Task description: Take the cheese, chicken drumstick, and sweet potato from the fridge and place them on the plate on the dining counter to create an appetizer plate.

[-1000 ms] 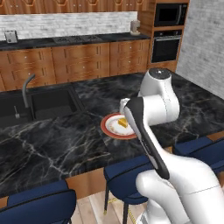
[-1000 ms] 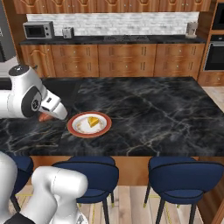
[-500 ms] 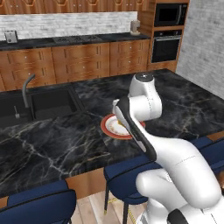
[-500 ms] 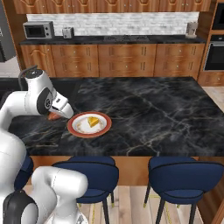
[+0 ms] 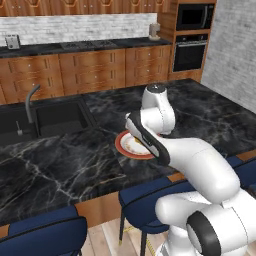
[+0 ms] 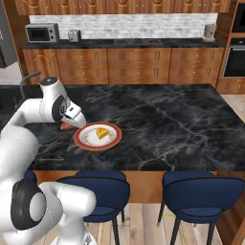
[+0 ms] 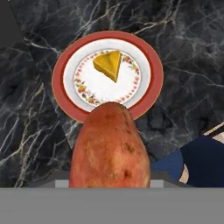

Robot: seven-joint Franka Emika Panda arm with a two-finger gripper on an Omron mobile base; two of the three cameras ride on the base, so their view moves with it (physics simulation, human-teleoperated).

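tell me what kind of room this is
A home kitchen, rendered rather than real: a black marble dining counter with blue stools, wooden cabinets along the back wall, a microwave and a built-in oven.

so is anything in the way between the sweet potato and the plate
Nothing visible blocks it. The reddish-orange oval sweet potato is held in the jaws just off the rim of the round red-rimmed white plate on the black marble dining counter. Only the yellow-orange cheese wedge lies on the plate, leaving bare white space beside it.
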